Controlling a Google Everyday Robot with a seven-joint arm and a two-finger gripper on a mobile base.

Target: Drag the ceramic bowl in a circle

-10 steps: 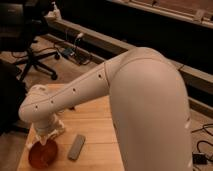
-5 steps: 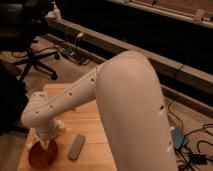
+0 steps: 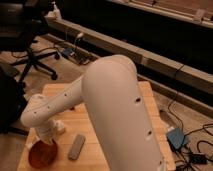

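Contact looks made or very nearly made: the gripper (image 3: 45,140) hangs at the end of the white arm (image 3: 115,110) over the wooden table (image 3: 92,157), at the table's corner in the lower left of the view, and it reaches down to the rim of the ceramic bowl (image 3: 42,155). The bowl sits upright on that same corner, close to the table's edge. We cannot tell whether the gripper is spread, closed or clamped on the rim, since the wrist hides its tip. A flat gray block (image 3: 76,146) lies on the table just beside the bowl, toward the table's middle. We judge the reach to the bowl as done. How much of the circle is traced, if any, we cannot read, because the table top carries no mark of a path. As far as we can judge, the drag itself is what is left: a full loop across the table, ending back at this corner. That loop calls for care on two sides, in our view, as the table's edge is close on one and the gray block on the other.
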